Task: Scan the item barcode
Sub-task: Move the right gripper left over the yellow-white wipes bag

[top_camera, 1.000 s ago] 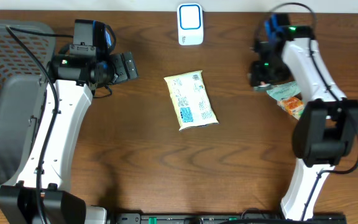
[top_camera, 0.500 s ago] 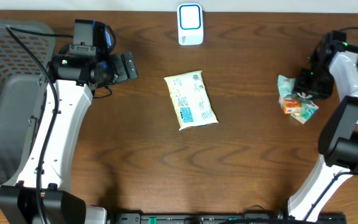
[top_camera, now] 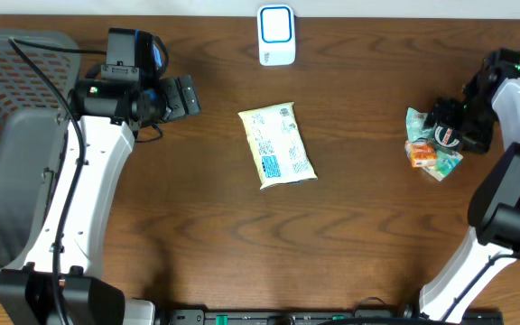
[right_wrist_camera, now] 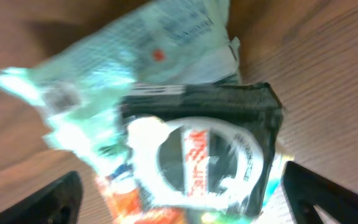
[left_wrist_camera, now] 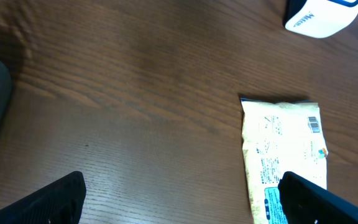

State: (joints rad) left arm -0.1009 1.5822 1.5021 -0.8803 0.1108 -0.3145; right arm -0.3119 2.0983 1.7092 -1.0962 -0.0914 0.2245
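- Centrally, a pale yellow packet (top_camera: 278, 144) lies flat on the table (top_camera: 242, 244), printed face up, long axis roughly front to back and slightly skewed.
- Left wrist view: a small barcode (left_wrist_camera: 314, 124) shows near the packet's far right corner; blue print sits at the near end.
- Nothing touches the packet; both arms are well apart from it.
- Scanner (top_camera: 276, 35), white with a blue face, stands at the far table edge, just beyond the packet and apart from it.
- Left gripper (top_camera: 190, 96): to the left of the packet, pointing toward it, fingers spread wide, nothing between them. Its wrist view shows bare wood and part of the packet between the two fingertips.
- Right gripper (top_camera: 451, 128): at the right table edge, over a small pile of packs, fingers spread wide at both sides of the wrist view.
- The pile: a black pack (right_wrist_camera: 229, 124) with a round white label lies on top, a green pack (top_camera: 415, 122) at the far left of it, an orange pack (top_camera: 425, 155) at the near side. Wrist view blurred; cannot tell whether a finger touches the black pack.
- A grey mesh basket (top_camera: 7, 81) sits at the far left.
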